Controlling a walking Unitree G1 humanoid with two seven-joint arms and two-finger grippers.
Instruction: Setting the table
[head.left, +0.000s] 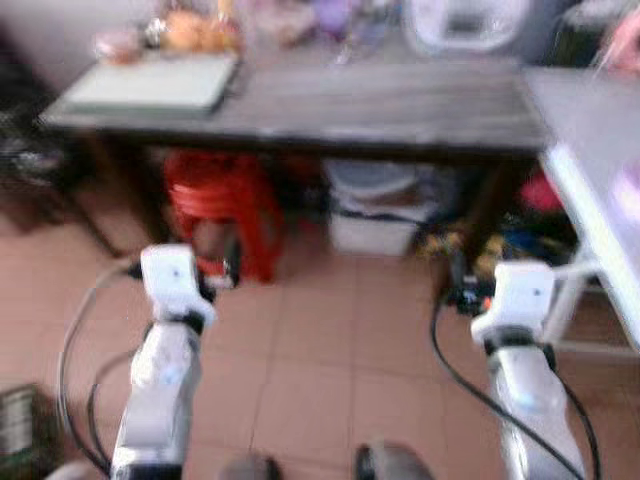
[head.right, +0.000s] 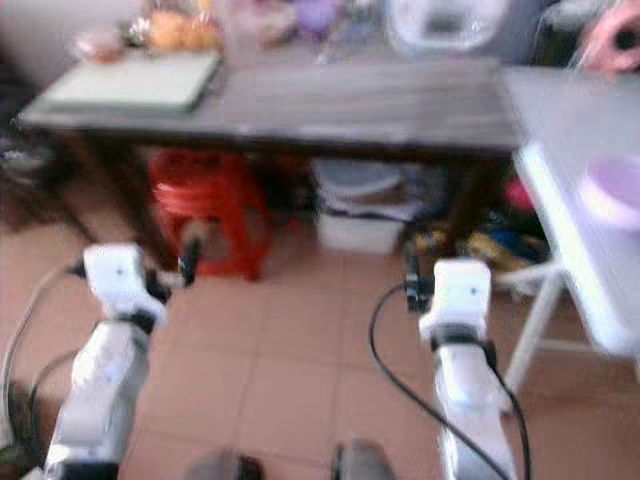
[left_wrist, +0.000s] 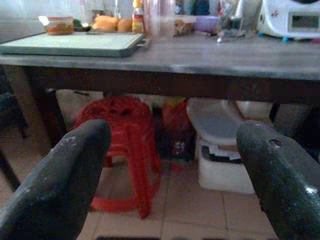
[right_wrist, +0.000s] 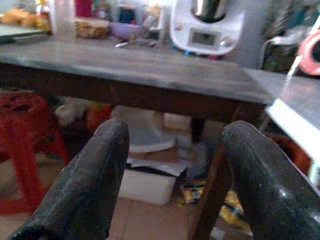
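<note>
Lilac plastic bowl (head.right: 612, 193) on white counter (head.right: 560, 130): probably light, slippery; grip rim. Left hand (left_wrist: 170, 185) and right hand (right_wrist: 172, 175) wide, empty.

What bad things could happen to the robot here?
It could bump the dark table with its open left gripper or right gripper. Its feet might catch the red stool or white box underneath. The purple bowl near the white table's edge might get knocked off.
</note>
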